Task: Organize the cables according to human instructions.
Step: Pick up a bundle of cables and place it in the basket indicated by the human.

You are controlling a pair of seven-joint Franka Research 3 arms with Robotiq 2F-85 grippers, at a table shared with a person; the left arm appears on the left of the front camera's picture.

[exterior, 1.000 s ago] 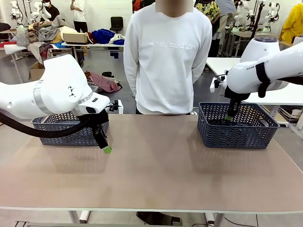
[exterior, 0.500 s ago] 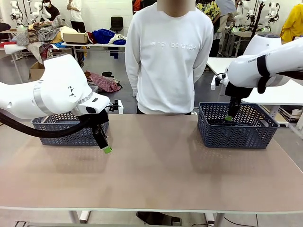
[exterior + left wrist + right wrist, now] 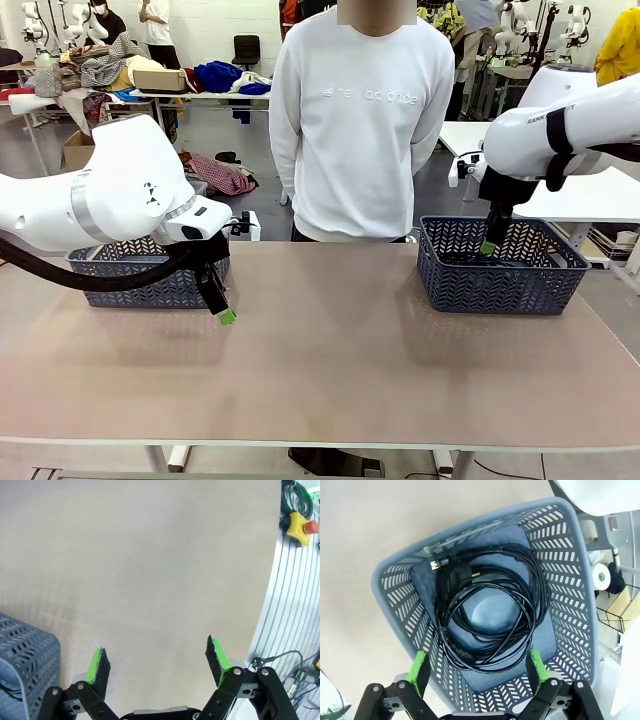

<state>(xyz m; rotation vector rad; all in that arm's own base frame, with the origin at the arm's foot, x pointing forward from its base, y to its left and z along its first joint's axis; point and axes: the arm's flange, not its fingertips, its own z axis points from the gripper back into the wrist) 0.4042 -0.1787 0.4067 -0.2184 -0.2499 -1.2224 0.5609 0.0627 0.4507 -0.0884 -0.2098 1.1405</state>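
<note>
Black cables (image 3: 487,615) lie coiled on the floor of the blue-grey basket (image 3: 560,580) in the right wrist view, plug ends toward its far left corner. My right gripper (image 3: 476,665) hangs open above them with nothing between its green pads. In the front view that gripper (image 3: 489,243) is over the right basket (image 3: 500,285). My left gripper (image 3: 226,315) is low over the table in front of the left basket (image 3: 150,285). Its wrist view shows it (image 3: 157,661) open over bare tabletop, with a corner of that basket (image 3: 25,655) at lower left.
A person in a white sweatshirt (image 3: 360,120) stands at the far side of the table, between the two baskets. The table's edge with a metal rail and a yellow stop button (image 3: 300,525) runs along the right of the left wrist view.
My right gripper has stayed at the right basket and its jaws have spread wider. The left arm has not moved.
</note>
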